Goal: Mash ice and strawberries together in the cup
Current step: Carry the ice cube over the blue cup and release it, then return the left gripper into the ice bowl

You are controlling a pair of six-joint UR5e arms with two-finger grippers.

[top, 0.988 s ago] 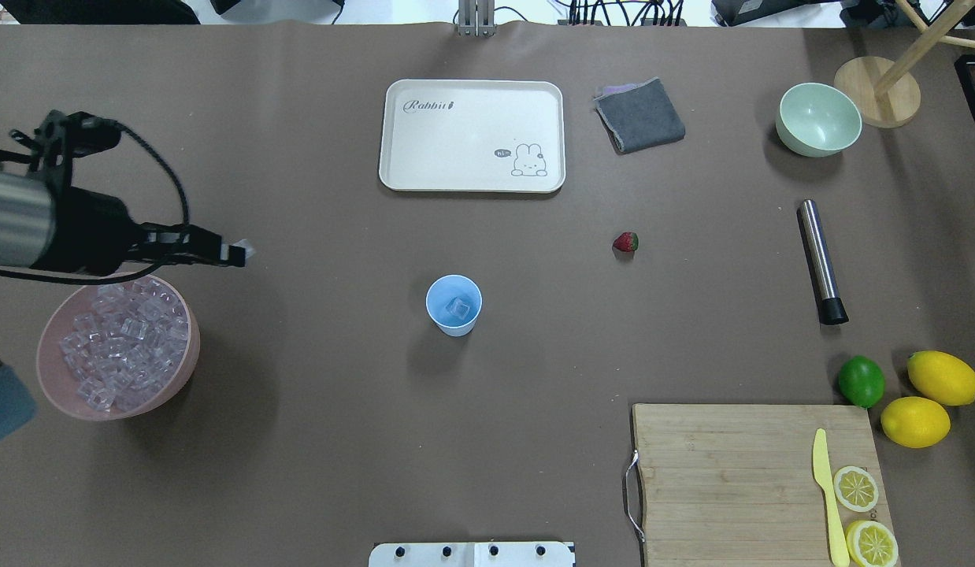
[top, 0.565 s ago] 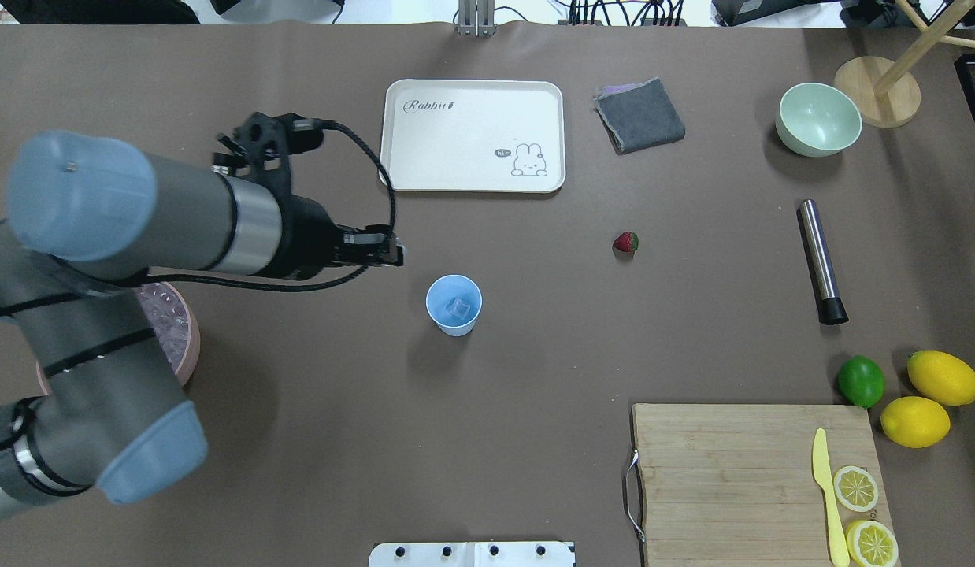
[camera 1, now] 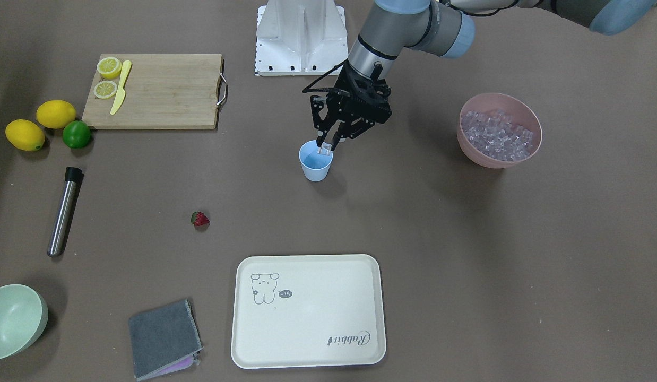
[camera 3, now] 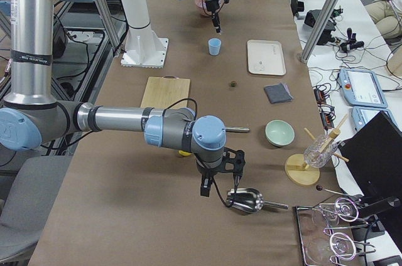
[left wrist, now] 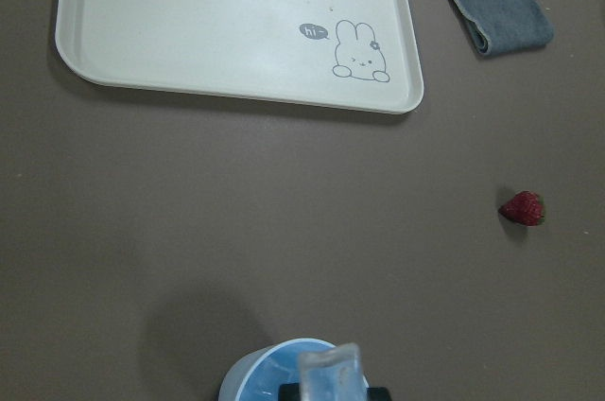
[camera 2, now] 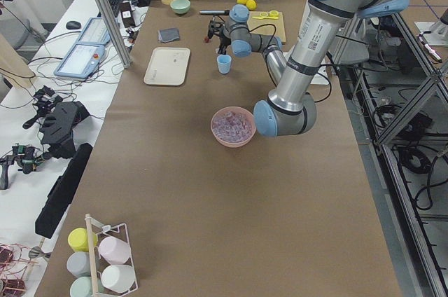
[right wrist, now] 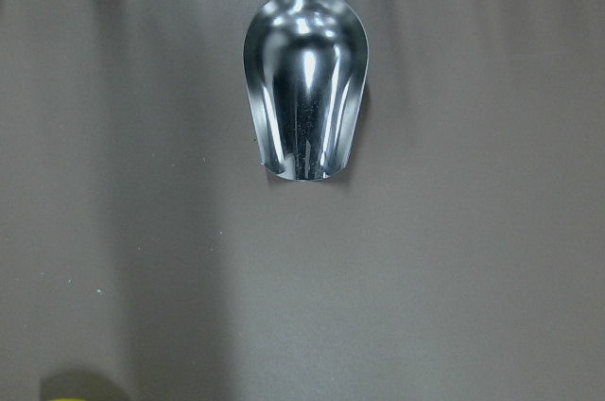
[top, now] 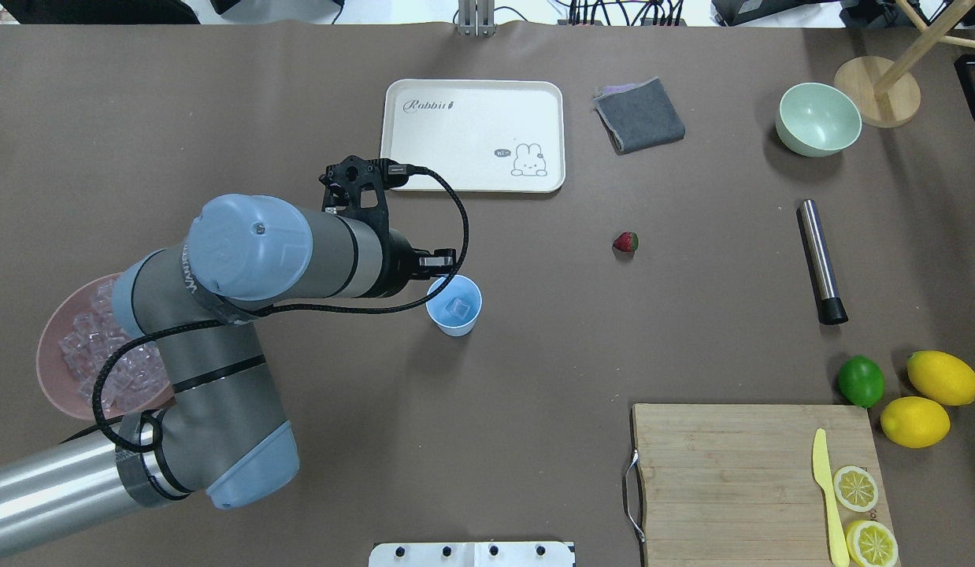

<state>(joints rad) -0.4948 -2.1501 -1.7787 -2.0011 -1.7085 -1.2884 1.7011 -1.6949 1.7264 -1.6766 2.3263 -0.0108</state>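
**Left hand pinching a cube at the cup rim**

Cup [top: 454, 305] stands upright mid-tabletop [top: 487, 441] with one loose cube [top: 458, 306] lying inside. Left hand [camera 1: 326, 147] is directly above the cup, at the rim on the robot's-left side, with its fingers pointing down. It is closed on a held cube [left wrist: 330, 371]. In the wrist view that cube hangs over the rim, above the cup's mouth and not yet in it.

Strawberry [top: 626, 242] lies on bare tabletop well to the robot's right of the cup and well apart from the hand, roughly between the cup and a steel rod [top: 821, 260].

Pink bowl [camera 1: 469, 151] full of ice [camera 1: 497, 133] sits on the robot's left, well apart from the cup. Tray [top: 472, 134] is beyond the cup, with a grey cloth [top: 639, 116] near it.

Right hand [camera 3: 218, 187] is at the tabletop's far right end, high above the table near a metal scoop [right wrist: 304, 98]. I can't tell whether it's open or closed, since its wrist view shows no fingers.
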